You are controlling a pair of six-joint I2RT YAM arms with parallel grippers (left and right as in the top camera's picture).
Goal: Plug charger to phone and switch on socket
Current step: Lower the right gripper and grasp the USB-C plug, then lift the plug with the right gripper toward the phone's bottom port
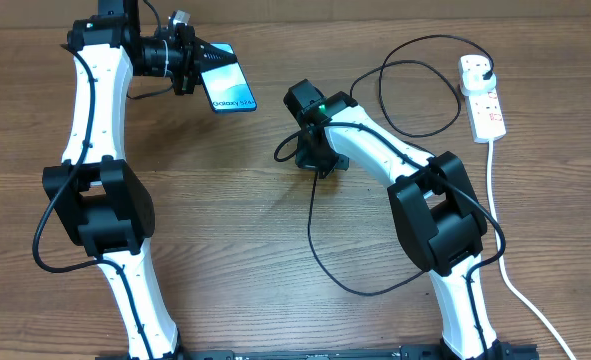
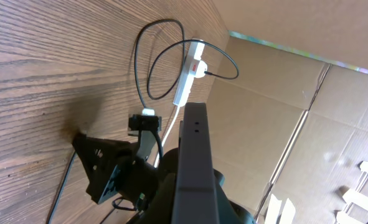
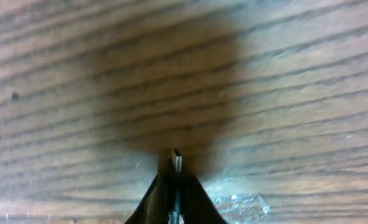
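The left gripper clamps the phone by one end, the right gripper pinches the charger at its connector tip — both well apart from the socket.

Overhead evenly lit, sharp — rt wrist cam blurry, shadowed.

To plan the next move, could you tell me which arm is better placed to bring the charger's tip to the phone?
Right, I would say. The right gripper is shut on the connector tip of the charger, while the left gripper is busy holding the phone.
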